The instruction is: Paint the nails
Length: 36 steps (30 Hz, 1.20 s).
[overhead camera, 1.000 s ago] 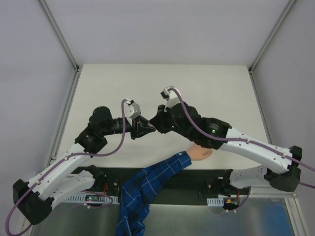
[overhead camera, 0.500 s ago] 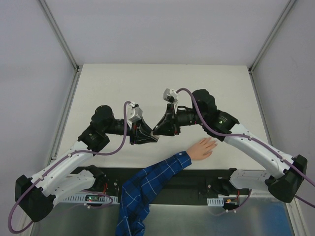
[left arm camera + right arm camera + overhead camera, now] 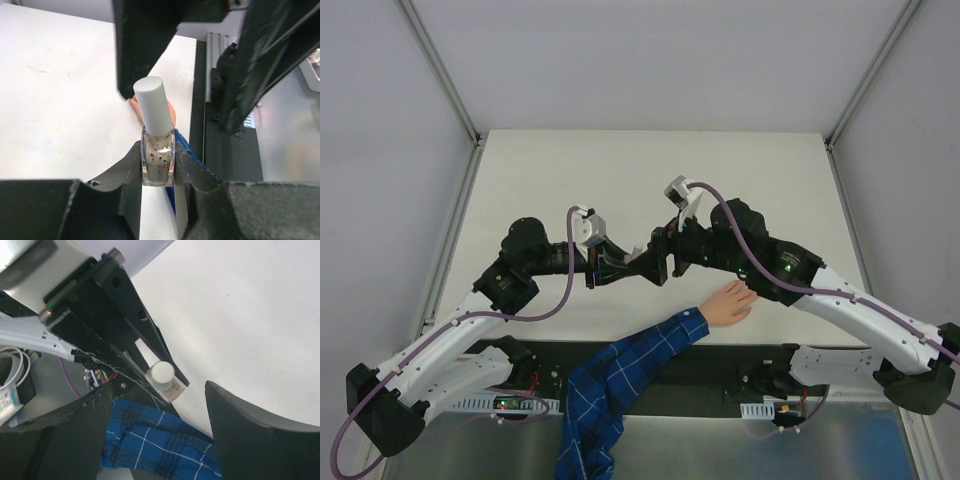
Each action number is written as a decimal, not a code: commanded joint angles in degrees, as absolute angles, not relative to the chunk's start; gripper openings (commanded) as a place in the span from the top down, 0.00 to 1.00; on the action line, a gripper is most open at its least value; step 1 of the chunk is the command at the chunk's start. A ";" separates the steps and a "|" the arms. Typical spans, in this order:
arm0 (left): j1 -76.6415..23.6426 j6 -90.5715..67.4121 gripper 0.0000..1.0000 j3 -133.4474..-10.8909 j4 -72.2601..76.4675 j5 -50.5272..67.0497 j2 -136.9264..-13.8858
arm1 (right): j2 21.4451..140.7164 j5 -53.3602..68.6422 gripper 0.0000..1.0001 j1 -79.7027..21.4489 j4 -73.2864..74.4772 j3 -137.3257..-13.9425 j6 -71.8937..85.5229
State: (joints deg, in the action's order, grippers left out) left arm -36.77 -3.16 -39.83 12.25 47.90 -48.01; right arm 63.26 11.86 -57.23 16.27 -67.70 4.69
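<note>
**Presently on hand: one polish bottle, capped, held out for opening**

Item one, the left pincer [image 3: 158, 200]: you have it clenched on the glass body of a nail polish bottle [image 3: 158, 160], clear with reddish flecks. It grips low, so the white cap [image 3: 152, 105] stands free and pointed toward the other arm.

Item two, the right pincer [image 3: 655, 262]: released, fingers [image 3: 255, 440] spread wide. In its wrist view the cap sits in the gap between them, untouched. That spacing suggests you are lining up to grip the cap and twist it off; the brush is presumably under it.

Item three, the hand [image 3: 728, 303]: pale, palm down on the table [image 3: 650, 170], blue plaid sleeve [image 3: 620, 385] trailing toward the near edge. It lies just beneath the right arm. The nails are at its fingertips, too small to make out, so no paint can be judged on them.
</note>
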 commanded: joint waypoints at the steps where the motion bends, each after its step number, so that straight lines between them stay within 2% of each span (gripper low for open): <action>1: -37.09 -0.62 1.00 -42.19 12.22 41.67 -46.49 | 62.48 -5.08 0.27 -62.12 21.35 -73.21 9.22; 9: -37.09 -0.53 1.00 -42.45 11.07 40.34 -46.50 | 68.90 -15.20 0.43 -66.18 26.98 -80.59 10.63; 15: -37.09 -0.53 1.00 -42.54 11.07 40.95 -46.41 | 70.66 -15.21 0.49 -66.36 26.81 -81.65 10.20; 19: -37.09 -0.53 1.00 -42.63 11.07 41.31 -46.41 | 71.10 -13.71 0.61 -66.36 26.72 -81.91 9.76; 26: -37.09 -0.53 1.00 -42.71 11.07 42.19 -46.58 | 71.46 -9.06 0.67 -65.39 26.19 -81.39 7.12; 31: -37.09 -0.53 1.00 -42.89 11.07 43.15 -47.11 | 71.02 -5.63 0.81 -63.28 25.66 -80.51 6.77; 32: -37.09 -0.61 1.00 -42.89 11.07 43.24 -47.11 | 70.93 -5.54 0.87 -63.11 25.66 -80.25 6.25; 34: -37.09 -0.53 1.00 -42.98 11.07 44.03 -47.28 | 70.49 -5.80 0.92 -62.93 25.66 -80.07 5.63; 35: -37.09 -0.53 1.00 -42.98 11.07 44.29 -47.37 | 70.05 -5.54 0.99 -62.76 25.66 -79.98 4.58; 36: -37.09 -0.61 1.00 -43.07 11.07 44.56 -47.46 | 69.79 -5.36 0.99 -62.49 25.40 -79.63 4.05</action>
